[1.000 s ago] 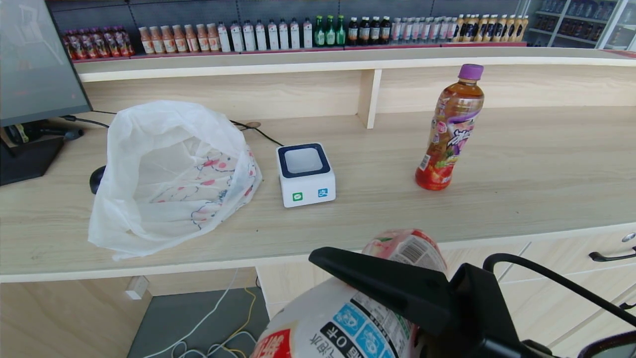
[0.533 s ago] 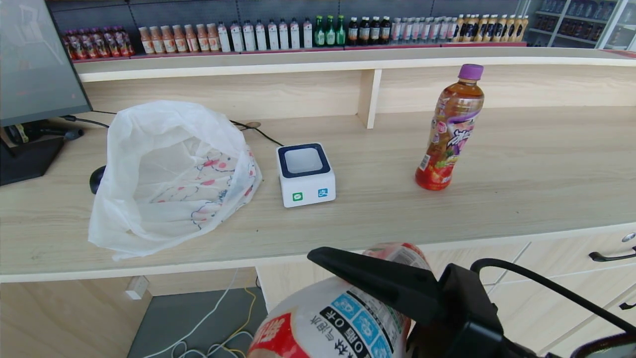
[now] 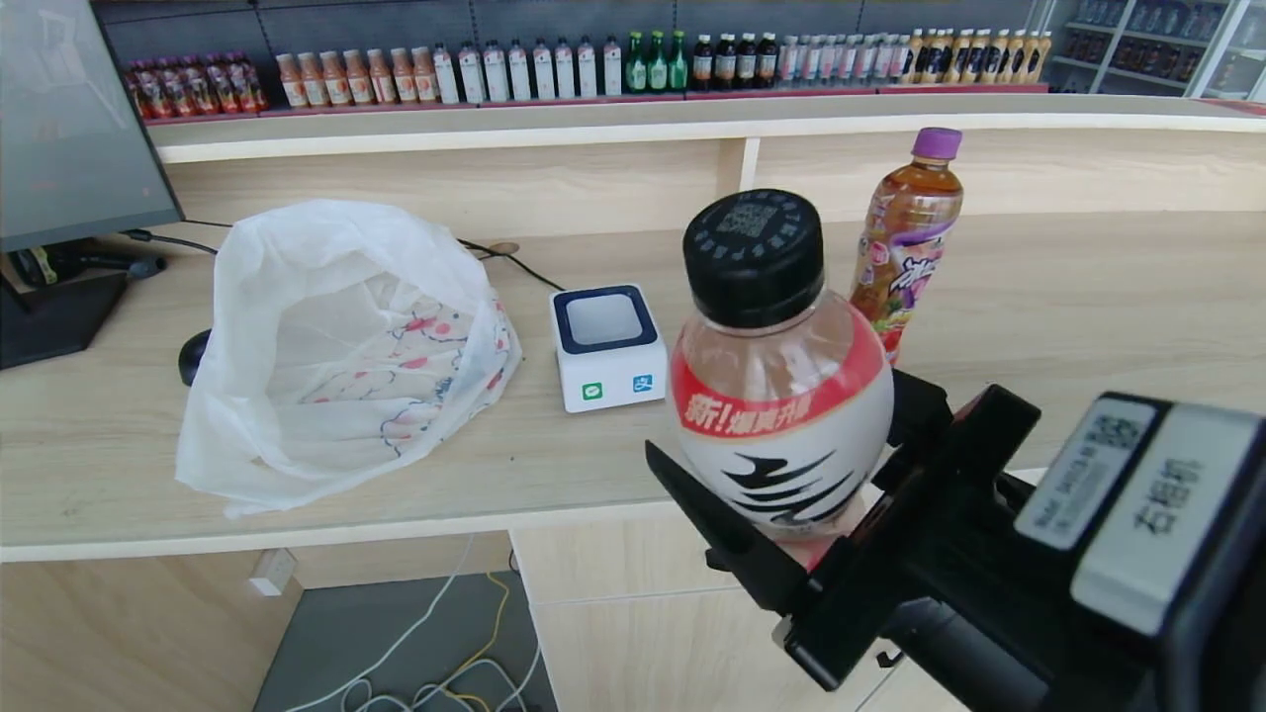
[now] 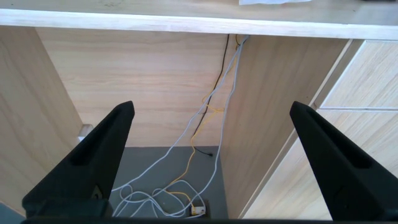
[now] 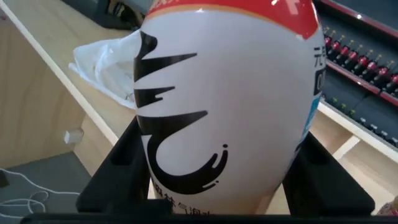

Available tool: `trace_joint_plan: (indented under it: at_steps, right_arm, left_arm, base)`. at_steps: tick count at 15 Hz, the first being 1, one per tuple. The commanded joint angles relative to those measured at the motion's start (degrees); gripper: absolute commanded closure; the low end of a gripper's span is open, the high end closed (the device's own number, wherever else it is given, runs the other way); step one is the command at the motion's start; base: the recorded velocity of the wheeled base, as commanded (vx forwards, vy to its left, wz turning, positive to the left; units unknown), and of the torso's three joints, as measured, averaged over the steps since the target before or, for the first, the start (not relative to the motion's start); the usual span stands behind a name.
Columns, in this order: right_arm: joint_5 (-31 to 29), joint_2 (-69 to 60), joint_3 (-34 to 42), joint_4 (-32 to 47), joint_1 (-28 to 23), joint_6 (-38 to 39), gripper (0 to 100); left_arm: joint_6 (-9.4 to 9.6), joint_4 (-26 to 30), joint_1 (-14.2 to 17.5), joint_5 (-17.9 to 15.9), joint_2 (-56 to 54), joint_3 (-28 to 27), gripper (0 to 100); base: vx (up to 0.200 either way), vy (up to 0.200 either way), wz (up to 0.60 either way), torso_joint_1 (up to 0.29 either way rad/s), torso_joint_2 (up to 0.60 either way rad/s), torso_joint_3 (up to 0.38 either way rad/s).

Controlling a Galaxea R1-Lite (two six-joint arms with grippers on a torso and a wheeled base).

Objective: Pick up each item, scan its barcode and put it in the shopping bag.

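Currently my right tool [image 3: 781, 435] is clamped on the black-capped bottle [image 3: 767, 326], held upright nearer to me than the scanner [image 3: 607, 346] and to its right, over the front edge of the desk [image 3: 1088, 326]. My left tool [image 4: 211, 107] has its fingers wide apart, out in front of the desk, facing trailing cables [image 4: 219, 84]. Shopping bag [image 3: 336, 346] lies open just left of the scanner; purple-capped bottle [image 3: 905, 237] stands upright to the scanner's right.
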Motion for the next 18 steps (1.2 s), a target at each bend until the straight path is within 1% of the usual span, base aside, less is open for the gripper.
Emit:
trace_joint_plan:
  at_steps: [1, 2, 3, 5, 6, 7, 9, 10, 11, 12, 13, 15, 18]
  right_arm:
    - [-0.62, 0.04, -1.13, 0.25, -5.38, 5.27, 100]
    - [-0.10, 0.12, -1.92, 0.34, -10.12, 10.10, 100]
    - [-0.10, 0.12, -2.18, 0.51, -12.41, 13.44, 100]
    - [-0.10, 0.56, -2.27, 0.86, -14.43, 22.67, 100]
    - [1.05, 0.56, -2.36, 1.39, -16.45, 25.30, 100]
    - [4.30, 0.48, -2.09, 1.48, -18.65, 27.68, 100]
    - [12.82, 0.65, -2.36, 1.65, -24.19, 31.90, 100]
    - [15.64, 0.74, -2.36, 1.65, -26.21, 33.57, 100]
    - [20.03, 0.74, -2.45, 1.57, -29.64, 36.64, 100]
    - [22.93, 1.09, -3.15, 1.57, -31.48, 38.22, 100]
    - [24.34, 1.53, -4.12, 1.39, -32.36, 39.28, 100]
    - [24.69, 2.06, -6.40, 1.04, -32.62, 40.25, 100]
    - [24.69, 2.06, -8.60, -0.19, -32.54, 36.91, 100]
  left_arm:
    - [0.02, -0.02, 0.01, 0.01, -0.02, 0.00, 0]
    - [0.02, -0.02, 0.01, 0.01, -0.02, 0.00, 0]
    - [0.02, -0.02, 0.01, 0.01, -0.02, 0.00, 0]
    - [0.02, -0.02, 0.01, 0.01, -0.02, 0.00, 0]
    - [0.02, -0.02, 0.01, 0.01, -0.02, 0.00, 0]
    - [0.02, -0.02, 0.01, 0.01, -0.02, 0.00, 0]
    - [0.02, -0.02, 0.01, 0.01, -0.02, 0.00, 0]
    - [0.02, -0.02, 0.01, 0.01, -0.02, 0.00, 0]
    - [0.02, -0.02, 0.01, 0.01, -0.02, 0.00, 0]
    - [0.02, -0.02, 0.01, 0.01, -0.02, 0.00, 0]
    - [0.02, -0.02, 0.01, 0.01, -0.02, 0.00, 0]
    - [0.11, -0.02, 0.01, 0.01, -0.02, 0.00, 0]
    - [0.02, -0.02, 0.01, -0.07, -0.02, 0.00, 0]
  base:
    - [0.000, 0.000, 0.00, 0.000, 0.00, 0.000]
    - [0.000, 0.000, 0.00, 0.000, 0.00, 0.000]
    - [0.000, 0.000, 0.00, 0.000, 0.00, 0.000]
    - [0.000, 0.000, 0.00, 0.000, 0.00, 0.000]
    - [0.000, 0.000, 0.00, 0.000, 0.00, 0.000]
    - [0.000, 0.000, 0.00, 0.000, 0.00, 0.000]
    - [0.000, 0.000, 0.00, 0.000, 0.00, 0.000]
    - [0.000, 0.000, 0.00, 0.000, 0.00, 0.000]
    - [0.000, 0.000, 0.00, 0.000, 0.00, 0.000]
    - [0.000, 0.000, 0.00, 0.000, 0.00, 0.000]
    - [0.000, 0.000, 0.00, 0.000, 0.00, 0.000]
    - [0.000, 0.000, 0.00, 0.000, 0.00, 0.000]
    - [0.000, 0.000, 0.00, 0.000, 0.00, 0.000]
